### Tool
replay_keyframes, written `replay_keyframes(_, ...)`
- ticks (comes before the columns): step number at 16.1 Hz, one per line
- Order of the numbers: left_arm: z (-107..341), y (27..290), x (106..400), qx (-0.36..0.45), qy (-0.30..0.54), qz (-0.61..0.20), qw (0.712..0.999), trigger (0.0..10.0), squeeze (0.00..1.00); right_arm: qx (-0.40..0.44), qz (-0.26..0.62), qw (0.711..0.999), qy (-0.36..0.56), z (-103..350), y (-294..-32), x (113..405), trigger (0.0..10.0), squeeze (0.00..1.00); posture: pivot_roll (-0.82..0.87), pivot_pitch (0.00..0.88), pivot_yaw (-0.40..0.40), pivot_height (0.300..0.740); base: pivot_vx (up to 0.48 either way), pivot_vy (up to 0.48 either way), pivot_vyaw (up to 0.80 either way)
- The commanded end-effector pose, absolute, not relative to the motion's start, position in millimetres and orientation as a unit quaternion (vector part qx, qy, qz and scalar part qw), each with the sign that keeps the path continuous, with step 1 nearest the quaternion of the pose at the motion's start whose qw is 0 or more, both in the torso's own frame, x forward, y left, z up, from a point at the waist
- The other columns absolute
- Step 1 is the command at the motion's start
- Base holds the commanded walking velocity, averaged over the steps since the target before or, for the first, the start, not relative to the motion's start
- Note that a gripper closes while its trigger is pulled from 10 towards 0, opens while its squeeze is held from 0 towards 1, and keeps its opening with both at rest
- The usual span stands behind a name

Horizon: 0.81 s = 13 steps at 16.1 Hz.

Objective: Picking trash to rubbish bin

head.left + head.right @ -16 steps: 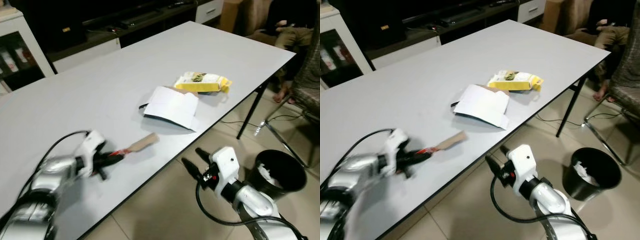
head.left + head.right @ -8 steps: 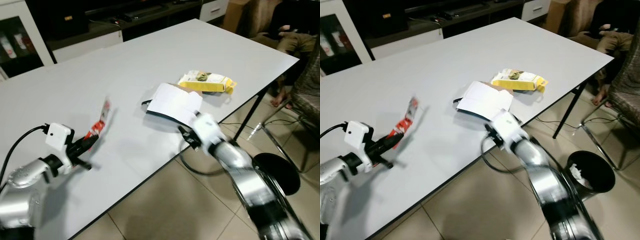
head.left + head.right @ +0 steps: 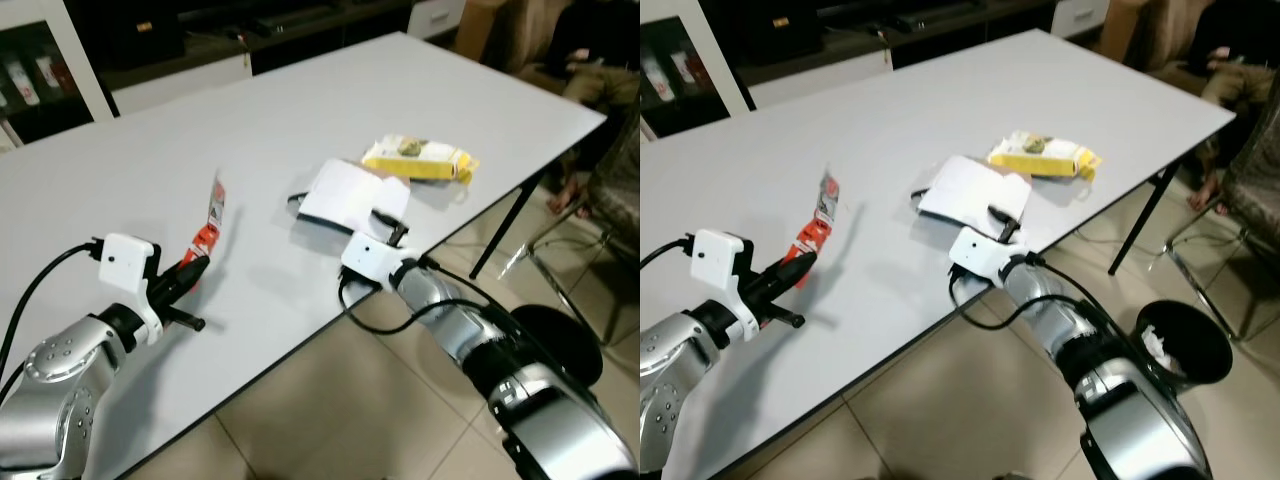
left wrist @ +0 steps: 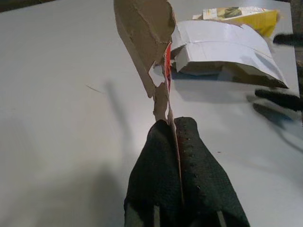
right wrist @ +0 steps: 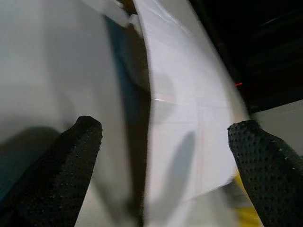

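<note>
Wrapper (image 3: 207, 226) in left pincer (image 3: 190, 272); white box (image 3: 352, 194) nearby

Matt grey table (image 3: 300, 120); torn brown cardboard scrap (image 4: 147, 33); white carton (image 3: 350, 192), seemingly paper.

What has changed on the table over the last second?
The left gripper has lifted the torn cardboard strip off the table and holds it upright. The right gripper came up from beside the table to the white folded paper, open. The paper and yellow packet have stayed put.
</note>
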<state>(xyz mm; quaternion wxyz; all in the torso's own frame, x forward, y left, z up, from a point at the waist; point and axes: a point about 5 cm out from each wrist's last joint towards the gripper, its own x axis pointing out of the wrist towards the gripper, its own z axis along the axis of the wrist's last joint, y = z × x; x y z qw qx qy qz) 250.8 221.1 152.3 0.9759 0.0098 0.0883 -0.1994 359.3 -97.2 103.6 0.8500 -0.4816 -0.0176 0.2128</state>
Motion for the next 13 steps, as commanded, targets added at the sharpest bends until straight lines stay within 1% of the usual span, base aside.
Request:
replay_keyframes(1, 158, 218, 250, 0.014, 0.086, -0.204, 0.975, 0.0, 0.00, -0.504, 0.200, 0.839, -0.038, 108, -98, 363, 10.0, 0.00, 0.07, 0.083, 0.011, 0.740, 0.000, 0.000, 0.00)
replay_keyframes(3, 166, 220, 248, 0.017, 0.091, -0.203, 0.975, 0.0, 0.00, -0.536, 0.165, 0.826, -0.056, 107, -97, 367, 10.0, 0.00, 0.09, 0.095, 0.028, 0.740, 0.000, 0.000, 0.00)
replay_keyframes(5, 171, 221, 249, 0.018, 0.089, -0.203, 0.975, 0.0, 0.00, -0.526, 0.152, 0.835, -0.056, 109, -97, 370, 10.0, 0.00, 0.10, 0.099, 0.036, 0.740, 0.000, 0.000, 0.00)
replay_keyframes(8, 173, 219, 250, 0.019, 0.088, -0.205, 0.975, 0.0, 0.00, -0.522, 0.150, 0.837, -0.057, 112, -96, 373, 10.0, 0.00, 0.10, 0.100, 0.036, 0.740, 0.000, 0.000, 0.00)
replay_keyframes(9, 174, 218, 251, 0.020, 0.088, -0.204, 0.975, 0.0, 0.00, -0.521, 0.151, 0.838, -0.056, 113, -97, 374, 3.5, 0.00, 0.11, 0.100, 0.034, 0.740, 0.000, 0.000, 0.00)
replay_keyframes(10, 174, 218, 251, 0.017, 0.088, -0.202, 0.975, 0.0, 0.00, -0.522, 0.155, 0.837, -0.053, 113, -96, 375, 0.0, 0.00, 0.11, 0.097, 0.032, 0.740, 0.000, 0.000, 0.00)
replay_keyframes(13, 175, 219, 251, 0.017, 0.087, -0.197, 0.976, 0.0, 0.00, -0.526, 0.162, 0.833, -0.058, 114, -94, 375, 0.0, 0.00, 0.11, 0.094, 0.030, 0.740, 0.000, 0.000, 0.00)
